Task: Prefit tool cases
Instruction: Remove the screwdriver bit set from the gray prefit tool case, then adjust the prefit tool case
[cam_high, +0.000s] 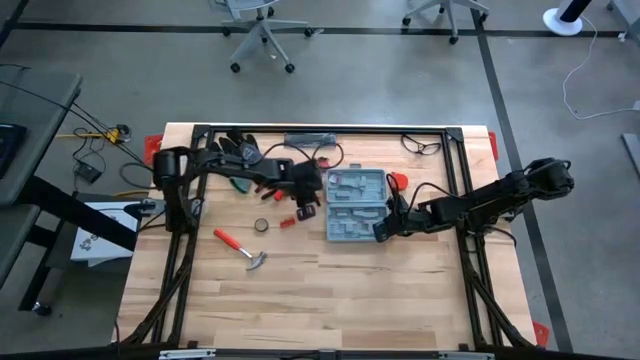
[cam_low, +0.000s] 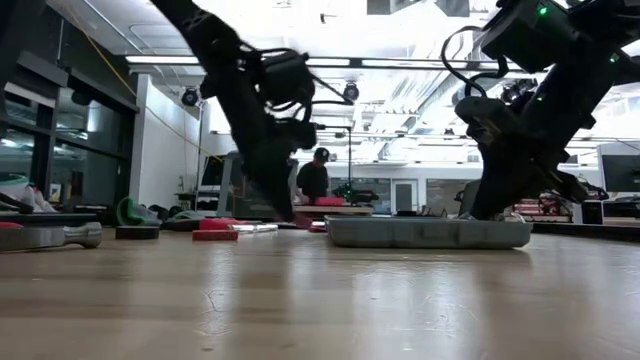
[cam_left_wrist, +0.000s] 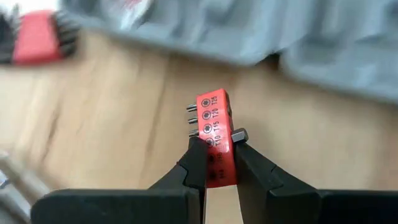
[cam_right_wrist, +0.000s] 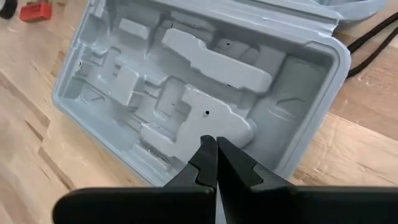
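room: we see a workshop floor with rolling chairs (cam_high: 262, 30) around the table; the low view shows bright ceiling lights and a person (cam_low: 312, 178) at a bench far behind.
table: we work on a light wood-plank table (cam_high: 330, 300) in a black frame; the near half is bare, the clutter sits along the far half.
tool case: we see the blue-grey clamshell tool case (cam_high: 356, 205) lying open and flat at the table's centre, slightly toward the right arm; the half under the right wrist camera (cam_right_wrist: 205, 81) shows only empty moulded recesses.
right gripper: we see the right gripper (cam_high: 381, 229) at the case's near right corner, jaws shut on nothing, tips just over the tray rim in its wrist view (cam_right_wrist: 216, 144).
left gripper: we see the left gripper (cam_high: 306, 205) just beside the case's left edge, jaws clamped on a red bit holder (cam_left_wrist: 215, 134) with bits sticking out one side.
loose tools: we see a red-handled hammer (cam_high: 240, 248), a tape roll (cam_high: 261, 225), small red pieces (cam_high: 286, 221) and dark gloves (cam_high: 236, 148) outside the case, left of it.
progress: we judge it early; case open, most recesses empty, one holder in hand but not yet seated.
left to do: we judge the holder needs placing in its recess, then the loose tools.
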